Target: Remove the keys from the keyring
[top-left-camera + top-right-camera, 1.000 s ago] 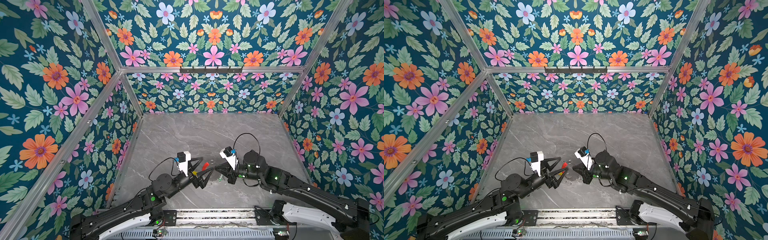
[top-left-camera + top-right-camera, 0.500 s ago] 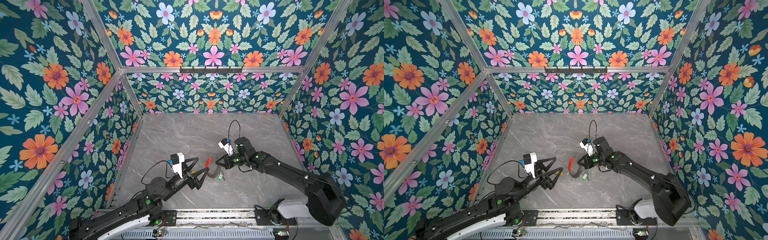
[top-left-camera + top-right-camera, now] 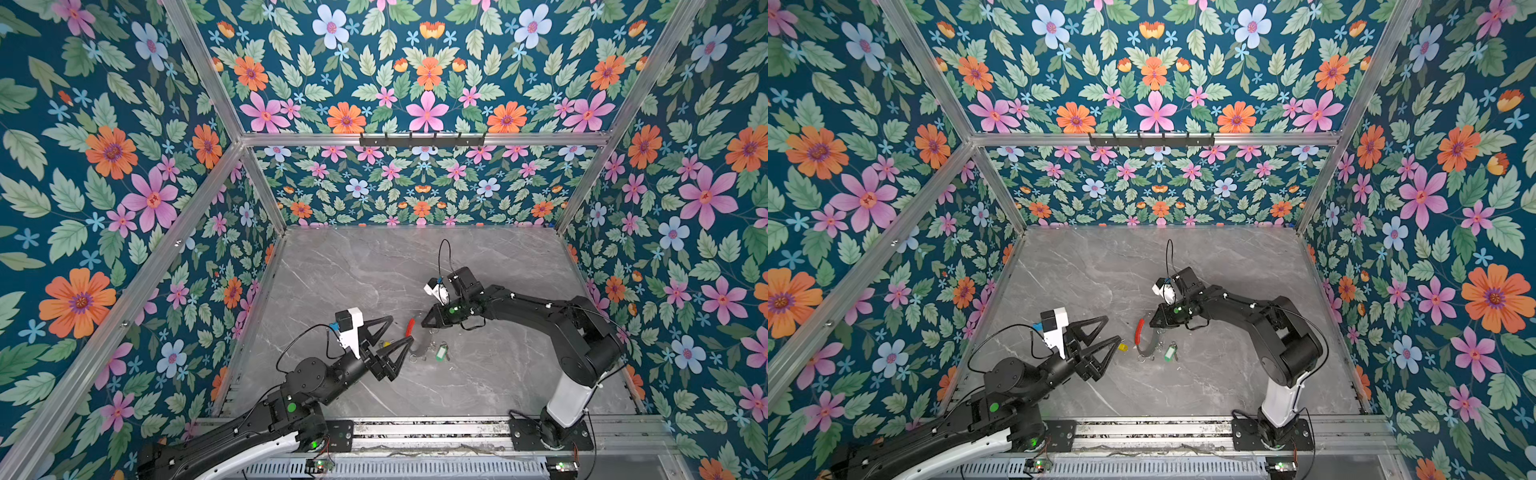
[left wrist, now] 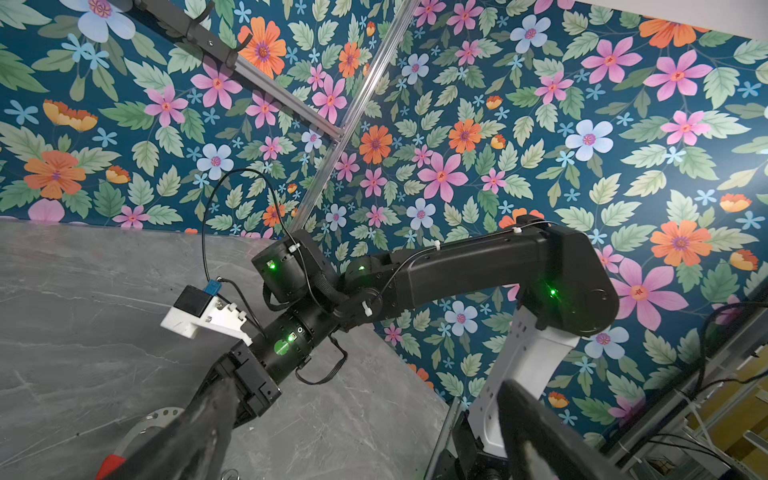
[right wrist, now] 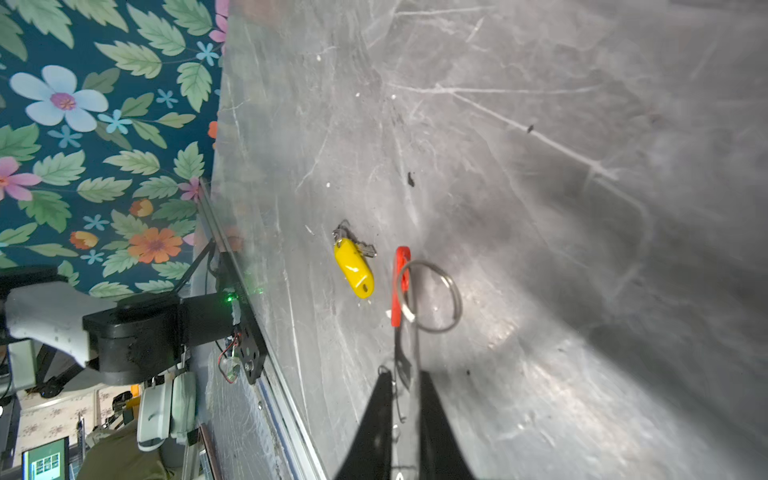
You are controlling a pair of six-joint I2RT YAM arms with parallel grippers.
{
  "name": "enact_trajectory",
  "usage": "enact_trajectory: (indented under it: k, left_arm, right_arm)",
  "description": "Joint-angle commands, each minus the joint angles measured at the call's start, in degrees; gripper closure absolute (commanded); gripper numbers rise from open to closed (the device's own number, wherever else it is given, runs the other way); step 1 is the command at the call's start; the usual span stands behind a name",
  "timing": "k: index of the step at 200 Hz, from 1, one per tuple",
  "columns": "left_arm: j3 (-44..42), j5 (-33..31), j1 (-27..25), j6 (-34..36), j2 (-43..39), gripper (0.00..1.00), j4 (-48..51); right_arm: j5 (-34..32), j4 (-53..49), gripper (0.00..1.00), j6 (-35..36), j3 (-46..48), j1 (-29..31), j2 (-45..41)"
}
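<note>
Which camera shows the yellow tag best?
The right wrist view: the yellow tag is close, whole and sharp there, with nothing in front of it. In both top views it is only a tiny yellow speck, too small for detail. The left wrist view does not show it at all.

Left gripper (image 3: 402, 328) high, jaws spread wide, right gripper (image 3: 424, 323) facing it, jaws narrowly parted, both arms reaching inward.
</note>
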State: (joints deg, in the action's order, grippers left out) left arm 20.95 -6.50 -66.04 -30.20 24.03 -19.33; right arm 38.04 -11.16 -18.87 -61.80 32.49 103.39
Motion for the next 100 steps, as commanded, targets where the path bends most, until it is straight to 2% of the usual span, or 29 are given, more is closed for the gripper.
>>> enact_trajectory:
  k: [1, 25, 64, 100]
  left_arm:
    - [-0.1, -0.1, 0.0, -0.3, -0.2, 0.00, -0.6]
    - [-0.1, -0.1, 0.0, -0.2, -0.1, 0.00, -0.4]
    - [-0.1, -0.6, 0.0, 0.0, -0.1, 0.00, -0.2]
    - [0.5, -2.6, 0.0, 0.6, -0.1, 0.00, 0.8]
  right_arm:
    - [-3.4, -2.6, 0.67, 0.8, -1.4, -0.1, 1.4]
    - [-6.7, -3.7, 0.56, 0.4, -2.4, -0.2, 2.1]
    - [-14.3, -5.6, 0.46, -0.2, -4.3, -0.2, 1.7]
    - [-22.4, -5.2, 0.33, -0.1, -2.4, -0.1, -6.0]
